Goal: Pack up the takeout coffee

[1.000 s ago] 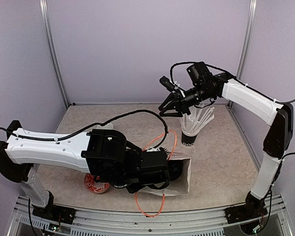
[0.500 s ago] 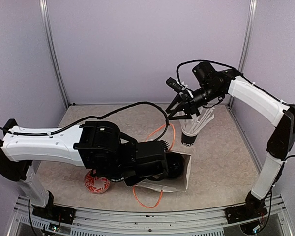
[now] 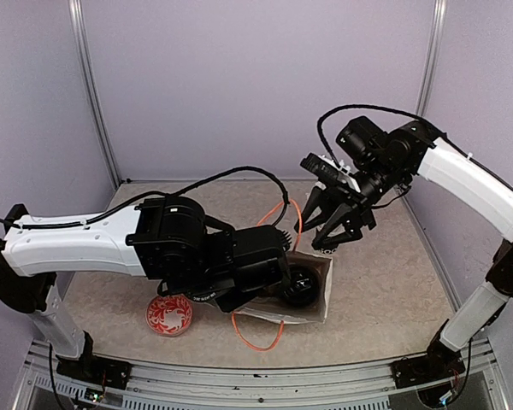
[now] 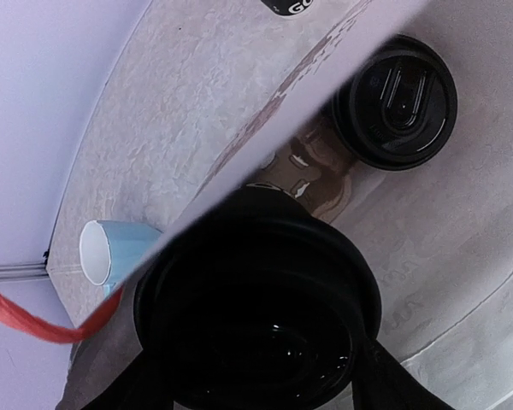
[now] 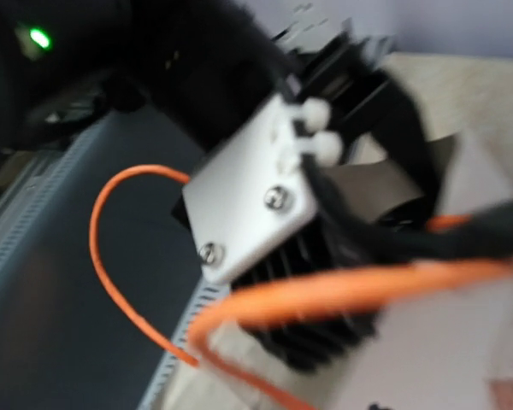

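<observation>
Empty, open-jawed right gripper swings in beside the paper bag, where left gripper clasps the takeout coffee.

The takeout coffee is glossy black all over. A second lid is the same black but duller, with a brownish smear on the paper just beside it. The bag is white paper, and its cord handles are bright orange. The surface is mottled beige. The disc carries a red-and-white swirling pattern. The mug is light blue outside and white inside. Another cup is black with white lettering. The left arm and right arm have white shells with black joints and black jaws. The walls are pale lilac.
</observation>
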Controlling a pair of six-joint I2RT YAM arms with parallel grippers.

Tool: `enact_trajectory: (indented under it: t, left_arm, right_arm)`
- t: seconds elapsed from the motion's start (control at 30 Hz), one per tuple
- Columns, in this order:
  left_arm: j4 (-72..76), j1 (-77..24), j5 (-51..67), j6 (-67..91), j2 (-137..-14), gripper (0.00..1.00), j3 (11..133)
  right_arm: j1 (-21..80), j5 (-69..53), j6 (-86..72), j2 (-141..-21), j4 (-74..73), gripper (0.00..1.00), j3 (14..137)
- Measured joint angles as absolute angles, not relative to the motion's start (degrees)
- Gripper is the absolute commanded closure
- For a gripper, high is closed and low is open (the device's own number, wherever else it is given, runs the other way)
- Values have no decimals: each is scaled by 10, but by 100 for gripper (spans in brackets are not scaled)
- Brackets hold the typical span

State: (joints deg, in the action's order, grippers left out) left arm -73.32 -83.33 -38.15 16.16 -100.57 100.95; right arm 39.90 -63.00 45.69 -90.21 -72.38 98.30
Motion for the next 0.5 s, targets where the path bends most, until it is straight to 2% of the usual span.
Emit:
enact_trajectory:
  t: [0.17,0.33,0.5]
  left_arm:
    - [-733,-833,-380,162,-1006,35,1017]
    - [-734,-832,-379,161,-1007,35,1018]
    - [-734,-832,-377,160,-1007,35,1018]
  right_arm:
    - [428,-648,457,-930,-732,47,983]
    - [430,-681,468,-930,-745,61,990]
    - [430,-714,485,-932,-763,68,999]
